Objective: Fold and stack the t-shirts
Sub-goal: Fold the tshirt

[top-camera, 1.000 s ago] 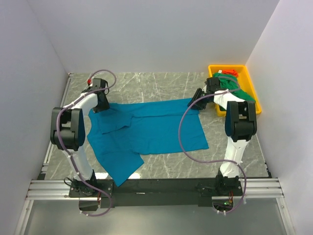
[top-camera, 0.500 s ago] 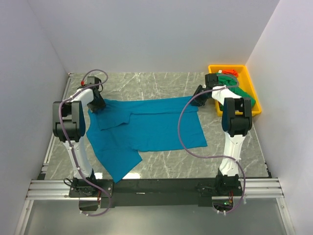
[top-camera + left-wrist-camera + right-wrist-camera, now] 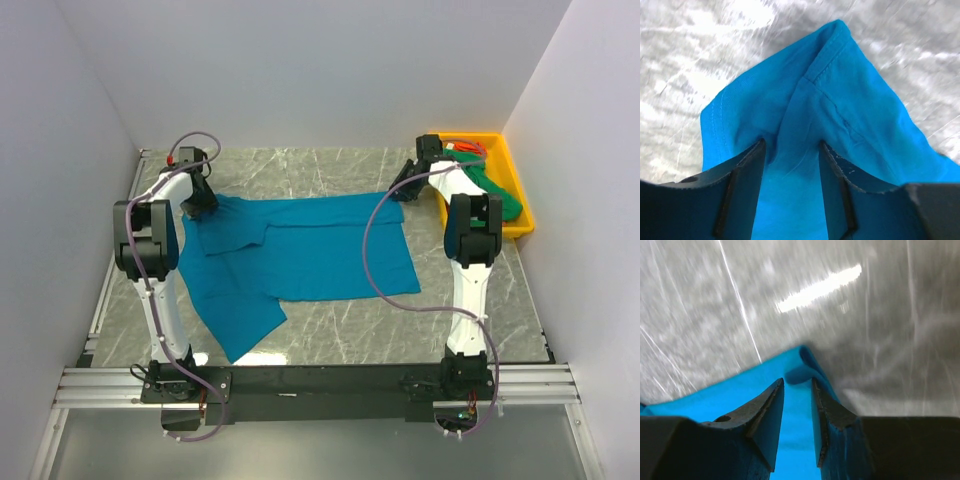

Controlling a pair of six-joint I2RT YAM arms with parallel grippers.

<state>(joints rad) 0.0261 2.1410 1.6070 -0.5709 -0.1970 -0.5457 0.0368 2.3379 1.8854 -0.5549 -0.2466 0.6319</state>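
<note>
- Teal cloth fills the left wrist view: the left gripper [image 3: 791, 145] is part open over a raised ridge of the soft teal-blue short-sleeved t-shirt [image 3: 840, 100], and its fingers [image 3: 747, 185] stand on either side of that fold.
- From above, the left gripper [image 3: 203, 203] sits at the far-left corner of the soft teal-blue short-sleeved t-shirt [image 3: 310, 250]. The shirt is spread flat on the grey marble-patterned table [image 3: 340, 330], with one sleeve trailing toward the left arm's base.
- The shirt's far edge, its long line here, runs left to right from one gripper to the other. All the rest of the cloth lies on the near side of that line, toward the bases.
- Each arm is nearest its own corner, so I judge that any fold must carry this edge toward the near side with both arms level.
- The right gripper [image 3: 403, 190] holds the far-right corner. In its wrist view the right gripper [image 3: 796, 382] is closed to a narrow slit with teal cloth in it, and the corner curls just past the tips.
- Well right of that corner, the yellow plastic bin [image 3: 523, 205] holds the bright green cloth t-shirt [image 3: 492, 185] and the small red-orange cloth piece [image 3: 470, 149]. Neither has been folded yet.
</note>
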